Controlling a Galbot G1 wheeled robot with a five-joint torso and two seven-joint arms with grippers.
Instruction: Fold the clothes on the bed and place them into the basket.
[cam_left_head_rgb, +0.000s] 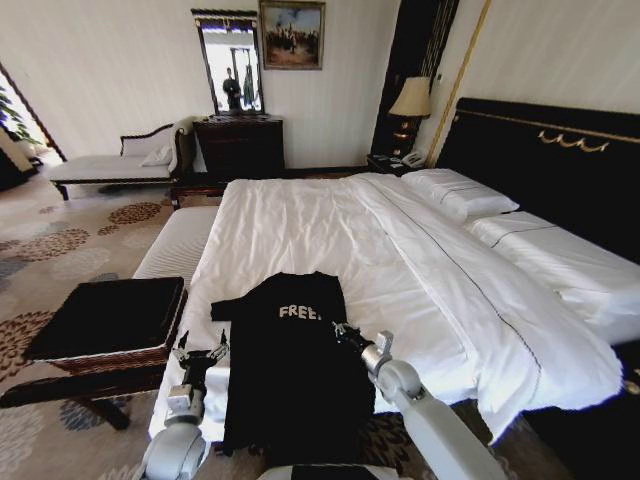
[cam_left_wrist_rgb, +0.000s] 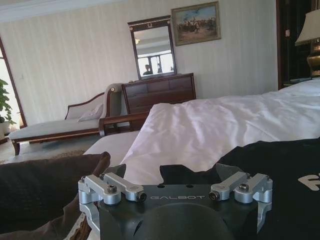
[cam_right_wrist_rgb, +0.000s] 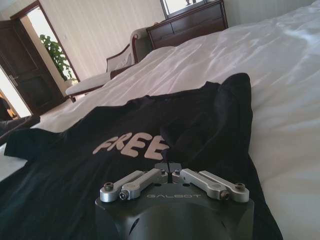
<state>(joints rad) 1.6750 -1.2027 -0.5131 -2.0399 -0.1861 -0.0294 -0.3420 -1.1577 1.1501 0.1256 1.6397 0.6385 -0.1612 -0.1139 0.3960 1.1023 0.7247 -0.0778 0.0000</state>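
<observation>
The clothes are one black T-shirt (cam_left_head_rgb: 290, 370) with white "FREE" lettering, lying flat on the near corner of the white bed (cam_left_head_rgb: 330, 230) and hanging over its front edge. My right gripper (cam_left_head_rgb: 340, 329) rests on the shirt's right edge beside the lettering. In the right wrist view its fingers (cam_right_wrist_rgb: 170, 167) are shut, pinching a raised fold of the T-shirt (cam_right_wrist_rgb: 125, 150). My left gripper (cam_left_head_rgb: 205, 353) hovers at the shirt's left edge. The left wrist view shows it open (cam_left_wrist_rgb: 172, 172), with the shirt (cam_left_wrist_rgb: 280, 170) beside it. The basket (cam_left_head_rgb: 105, 318), brown wicker with a black top, stands left of the bed.
The basket (cam_left_wrist_rgb: 40, 185) sits on a dark low stand (cam_left_head_rgb: 60, 392). A long white padded bench (cam_left_head_rgb: 180, 240) runs along the bed's left side. Pillows (cam_left_head_rgb: 460, 190) and a black headboard (cam_left_head_rgb: 560, 165) are at right. A chaise (cam_left_head_rgb: 110, 165) and dresser (cam_left_head_rgb: 240, 145) stand at the far wall.
</observation>
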